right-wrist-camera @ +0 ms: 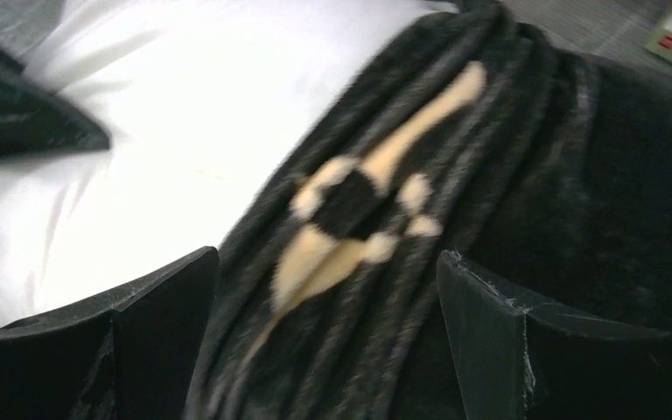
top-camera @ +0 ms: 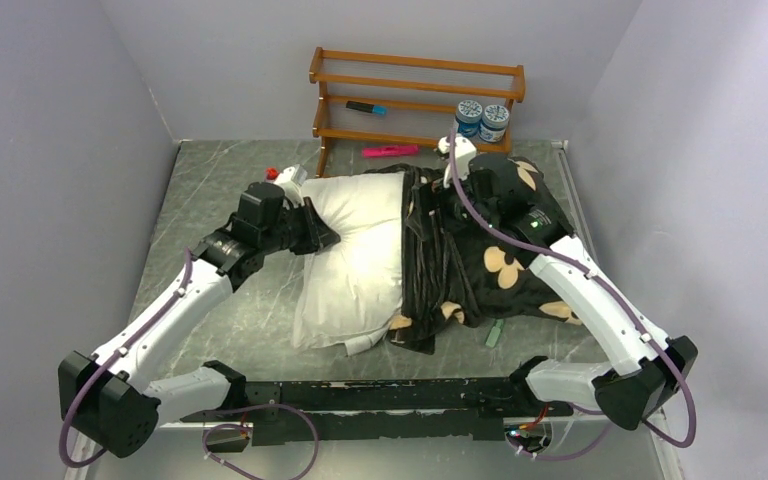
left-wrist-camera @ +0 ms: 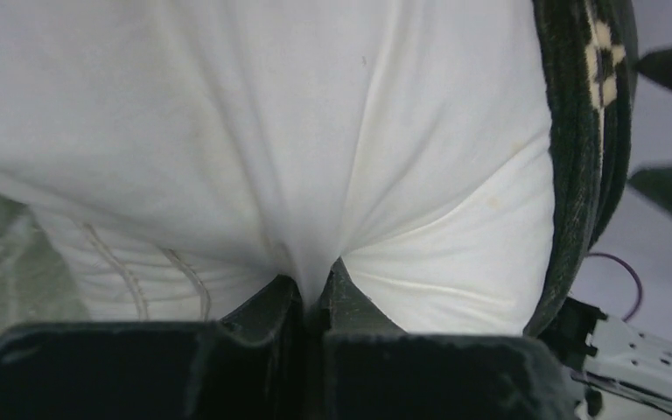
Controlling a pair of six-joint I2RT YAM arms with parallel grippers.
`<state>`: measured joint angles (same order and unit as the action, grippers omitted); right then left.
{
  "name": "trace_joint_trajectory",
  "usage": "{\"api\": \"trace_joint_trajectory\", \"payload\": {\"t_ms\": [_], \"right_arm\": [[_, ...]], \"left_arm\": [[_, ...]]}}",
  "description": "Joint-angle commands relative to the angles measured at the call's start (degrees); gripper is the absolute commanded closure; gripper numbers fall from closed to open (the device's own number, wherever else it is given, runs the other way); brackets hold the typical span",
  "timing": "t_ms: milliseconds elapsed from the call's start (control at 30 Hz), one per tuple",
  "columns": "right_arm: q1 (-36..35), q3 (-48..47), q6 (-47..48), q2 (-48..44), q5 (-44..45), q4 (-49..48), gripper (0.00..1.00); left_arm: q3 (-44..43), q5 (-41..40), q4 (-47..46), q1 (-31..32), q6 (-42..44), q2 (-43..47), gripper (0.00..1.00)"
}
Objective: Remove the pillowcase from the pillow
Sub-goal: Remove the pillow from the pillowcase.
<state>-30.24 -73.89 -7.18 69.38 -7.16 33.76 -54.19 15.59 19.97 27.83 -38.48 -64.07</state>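
The white pillow [top-camera: 360, 250] lies across the middle of the table, its left half bare. The black flowered pillowcase [top-camera: 490, 260] is bunched in folds over its right half. My left gripper [top-camera: 325, 235] is at the pillow's left end and is shut on a pinch of white pillow fabric [left-wrist-camera: 271, 131], which puckers into the jaws [left-wrist-camera: 319, 289]. The pillowcase's edge [left-wrist-camera: 582, 131] shows at the right of that view. My right gripper [top-camera: 450, 200] hovers open over the bunched folds [right-wrist-camera: 577, 175], a finger on either side of the ridges [right-wrist-camera: 328, 297], with the pillow [right-wrist-camera: 166, 114] to its left.
A wooden rack [top-camera: 415, 95] stands at the back with two jars [top-camera: 482, 118] and a blue marker [top-camera: 366, 107]. A pink marker [top-camera: 390, 151] lies in front of it. The white camera mount on my left wrist is by the pillow's far left corner. Walls close both sides.
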Motion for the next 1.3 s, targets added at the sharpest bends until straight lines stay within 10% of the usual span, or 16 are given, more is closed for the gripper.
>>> {"api": "trace_joint_trajectory", "payload": {"t_ms": [0, 700, 1267], "right_arm": [[-6.87, -6.15, -0.63, 0.76, 5.82, 3.55, 0.04], [-37.91, -10.77, -18.74, 8.89, 29.13, 14.06, 0.15], [-40.16, -2.74, -22.44, 14.72, 36.61, 10.33, 0.48]], "left_arm": [[-9.05, -10.17, 6.53, -3.22, 5.21, -0.33, 0.95], [-20.92, -21.64, 22.48, -12.19, 12.83, 3.50, 0.95], [-25.21, -27.63, 25.71, -12.11, 15.35, 3.36, 0.95]]}}
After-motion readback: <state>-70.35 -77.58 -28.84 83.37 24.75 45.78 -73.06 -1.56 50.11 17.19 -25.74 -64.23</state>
